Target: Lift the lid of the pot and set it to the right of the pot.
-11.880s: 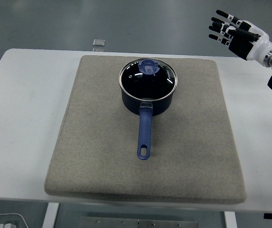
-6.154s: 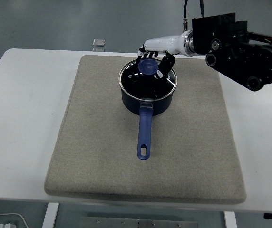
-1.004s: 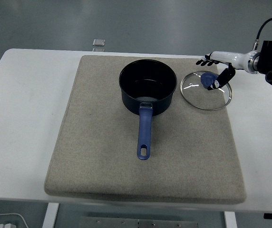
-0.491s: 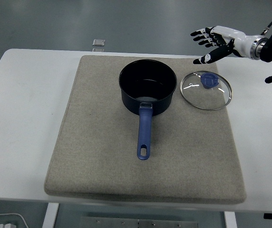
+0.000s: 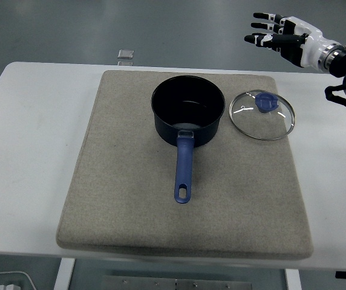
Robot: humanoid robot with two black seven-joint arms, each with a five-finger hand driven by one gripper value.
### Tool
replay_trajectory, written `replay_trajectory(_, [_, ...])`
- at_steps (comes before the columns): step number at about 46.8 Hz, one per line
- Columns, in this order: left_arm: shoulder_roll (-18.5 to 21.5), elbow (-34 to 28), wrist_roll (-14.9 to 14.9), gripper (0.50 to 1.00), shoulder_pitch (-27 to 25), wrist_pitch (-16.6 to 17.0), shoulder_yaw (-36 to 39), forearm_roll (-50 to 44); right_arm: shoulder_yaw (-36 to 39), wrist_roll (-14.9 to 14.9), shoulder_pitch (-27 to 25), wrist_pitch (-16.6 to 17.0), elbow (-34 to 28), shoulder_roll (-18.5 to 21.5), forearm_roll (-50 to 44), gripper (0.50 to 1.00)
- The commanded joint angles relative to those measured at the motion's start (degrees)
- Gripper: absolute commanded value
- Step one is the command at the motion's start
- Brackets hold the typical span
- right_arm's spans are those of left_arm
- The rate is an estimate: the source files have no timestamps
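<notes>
A dark blue pot [image 5: 188,112] with a long blue handle pointing toward me stands uncovered on the grey mat [image 5: 124,199]. The glass pot lid [image 5: 262,114] with a blue knob lies flat on the mat just right of the pot, apart from it. My right hand [image 5: 274,31] is raised above and behind the lid at the top right, fingers spread, holding nothing. The left arm is out of view.
The mat covers most of the white table [image 5: 28,151]. A small clear object [image 5: 125,56] lies at the table's far edge. Bare table shows left and right of the mat.
My right hand let go of the lid's knob, opened, and rose up and back to the top right. The lid now lies flat on the mat right of the pot.
</notes>
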Motion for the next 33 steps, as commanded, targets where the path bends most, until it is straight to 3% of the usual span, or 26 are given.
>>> replay_trajectory(1, [0.0,0.0,0.0,1.000,0.0,0.0,0.0,0.0,0.6,0.0,-0.7,0.3,-0.1,0.5,3.5,0.905])
replay_trajectory(19, [0.0,0.0,0.0,1.000,0.0,-0.1,0.0,0.0,4.9,0.0,-5.3,1.1,-3.5,4.1,16.5,0.905])
replay_trajectory(33, [0.0,0.0,0.0,1.000,0.0,0.0,0.0,0.1,5.9,0.9,-6.0,2.0,-4.2,4.2,17.4,0.909])
